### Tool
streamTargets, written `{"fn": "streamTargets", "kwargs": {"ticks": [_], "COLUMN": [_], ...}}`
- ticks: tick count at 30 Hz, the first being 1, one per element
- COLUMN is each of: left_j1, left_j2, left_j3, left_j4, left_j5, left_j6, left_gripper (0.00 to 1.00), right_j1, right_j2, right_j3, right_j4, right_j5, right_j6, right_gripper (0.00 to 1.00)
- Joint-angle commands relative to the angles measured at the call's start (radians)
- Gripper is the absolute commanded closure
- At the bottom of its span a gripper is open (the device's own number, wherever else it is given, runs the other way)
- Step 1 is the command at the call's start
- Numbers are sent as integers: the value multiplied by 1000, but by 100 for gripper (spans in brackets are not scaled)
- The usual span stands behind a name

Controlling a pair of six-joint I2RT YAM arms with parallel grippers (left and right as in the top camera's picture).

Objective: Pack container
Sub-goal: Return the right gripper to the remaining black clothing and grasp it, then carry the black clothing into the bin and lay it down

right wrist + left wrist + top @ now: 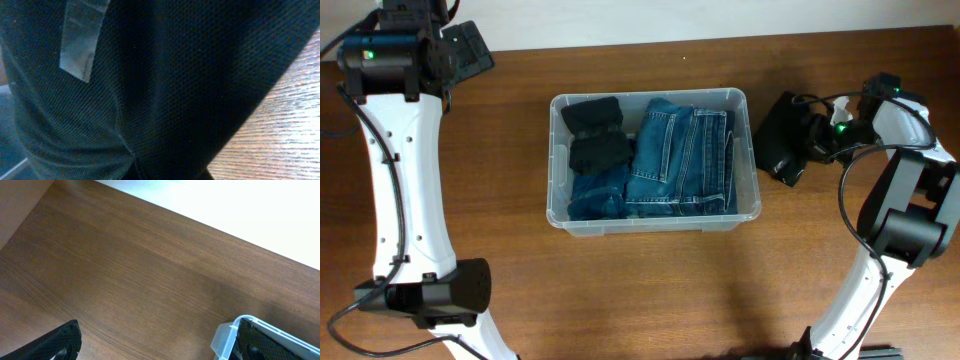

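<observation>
While your right pincer (804, 148) pinches the black garment (775, 135) beside the container (650, 226), cloth may slip; left pincer (157, 342) gapes empty.

A robotics lab bench: a white left arm (405, 180) and right arm (865, 275), trailing black cables (843, 200) and showing green status lights (839, 127), flank a clear container (650, 226) of folded jeans (680, 160) on a brown wooden table (650, 300) against a pale wall (720, 15).
</observation>
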Motion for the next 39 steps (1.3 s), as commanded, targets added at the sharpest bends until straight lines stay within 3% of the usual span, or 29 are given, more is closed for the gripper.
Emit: {"fn": "streamTargets", "kwargs": {"ticks": [1,14,22,29,39], "left_j1": [5,5,5,5,5], "left_j2": [5,5,5,5,5], "left_j3": [-6,-6,-6,-6,-6], "left_j4": [2,2,2,2,2], "left_j5": [0,0,0,0,0], "left_j6": [-13,-13,-13,-13,-13], "left_gripper": [1,1,1,1,0], "right_j1": [11,11,158,414,737], "right_j2": [-64,-528,-771,-760,-587], "right_j3": [23,165,165,151,150], "right_j4": [-24,-176,-226,-238,-130], "right_j5": [32,26,-48,-55,-51], "right_j6": [-13,-63,-30,43,182], "right_gripper": [96,96,96,96,96]}}
